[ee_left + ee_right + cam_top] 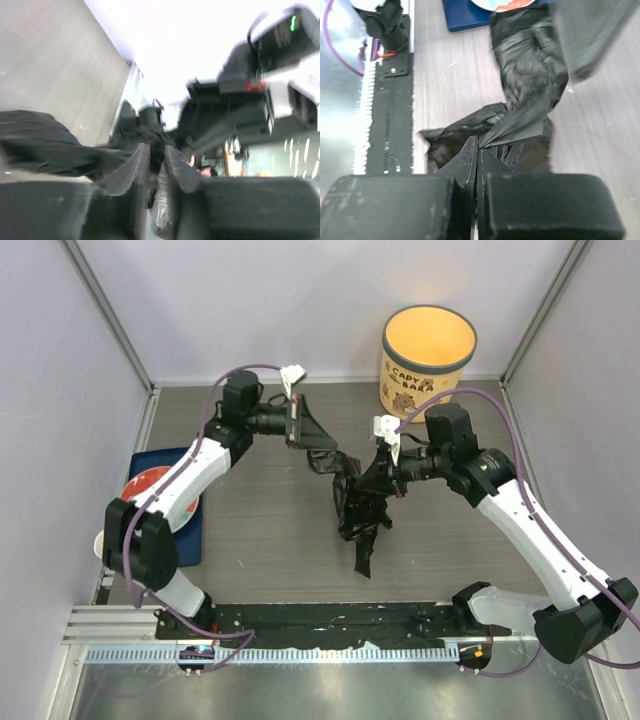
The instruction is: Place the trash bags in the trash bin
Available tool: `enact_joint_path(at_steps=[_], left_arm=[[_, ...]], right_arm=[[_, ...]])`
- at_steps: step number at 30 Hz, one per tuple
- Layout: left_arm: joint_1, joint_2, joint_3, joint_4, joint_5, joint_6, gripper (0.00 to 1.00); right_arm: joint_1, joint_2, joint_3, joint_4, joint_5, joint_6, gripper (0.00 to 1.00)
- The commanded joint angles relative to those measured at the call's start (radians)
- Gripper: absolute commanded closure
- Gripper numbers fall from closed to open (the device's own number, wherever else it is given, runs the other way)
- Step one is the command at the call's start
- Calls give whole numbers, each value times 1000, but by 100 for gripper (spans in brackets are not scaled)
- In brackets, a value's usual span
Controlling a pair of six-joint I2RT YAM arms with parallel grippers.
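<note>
Trash bag [355, 502] strung across mid-frame.
Right gripper [476, 142] clenched on it; left gripper [155, 150] slightly parted, hold unclear.

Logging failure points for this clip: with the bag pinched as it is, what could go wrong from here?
1. The right gripper pinches only a thin fold of the trash bag; the glossy film could slip out on lifting.
2. Most of the bag trails loose, so it may drape over the trash bin rim instead of dropping in.
3. The left gripper shows a narrow gap beside the film; its hold is unclear, so it may not help.
</note>
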Motion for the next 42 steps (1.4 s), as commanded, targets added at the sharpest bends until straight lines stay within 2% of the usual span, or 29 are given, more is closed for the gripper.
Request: enact_joint_path(at_steps=[1, 2, 4, 6, 7, 8, 11, 14, 15, 16, 19, 21, 22, 23, 25, 30, 37, 41, 42], left_arm=[[143, 61, 55, 227, -83, -379, 52], [157, 62, 40, 226, -88, -387, 42], [165, 38, 4, 230, -94, -385, 29], [183, -22, -74, 218, -114, -358, 22], [197, -50, -100, 153, -121, -327, 20], [240, -79, -153, 99, -144, -221, 20], [335, -211, -291, 32, -141, -50, 28], [367, -388, -362, -38, -199, 131, 31], [366, -425, -369, -81, -269, 237, 32], [366, -486, -382, -83, -267, 250, 34], [283, -550, -421, -173, -301, 377, 34], [139, -585, -430, -218, -368, 446, 31], [90, -587, -430, -221, -459, 487, 26], [15, -572, -413, -215, -492, 486, 24], [-20, -538, -383, -177, -497, 460, 20], [-105, -366, -248, -164, -555, 475, 18], [-177, -243, -218, -41, -606, 503, 8], [-180, -191, -168, -69, -643, 554, 14], [-179, -183, -163, -77, -652, 564, 25]], right_arm=[[5, -33, -34, -81, -72, 98, 99], [5, -29, -34, -81, -74, 123, 99], [3, -15, -32, -70, -72, 197, 99], [-9, 4, -35, -44, -62, 295, 99], [-20, 7, -38, -27, -62, 335, 99], [-26, 11, -43, -7, -60, 381, 99], [-66, 19, -72, 103, -54, 594, 99], [-98, 36, -104, 188, -7, 731, 99], [-104, 39, -106, 201, 13, 754, 99], [-118, 48, -111, 217, 17, 788, 99], [-143, 64, -126, 269, 9, 881, 99], [-143, 59, -144, 327, -8, 924, 99], [-143, 56, -153, 358, -16, 947, 99], [-143, 53, -158, 372, -25, 963, 99], [-143, 51, -164, 390, -36, 983, 99], [-141, 39, -195, 459, -56, 1044, 99], [-127, 33, -197, 498, -59, 1078, 99], [-126, 27, -198, 519, -82, 1098, 99], [-126, 25, -197, 516, -85, 1095, 99]])
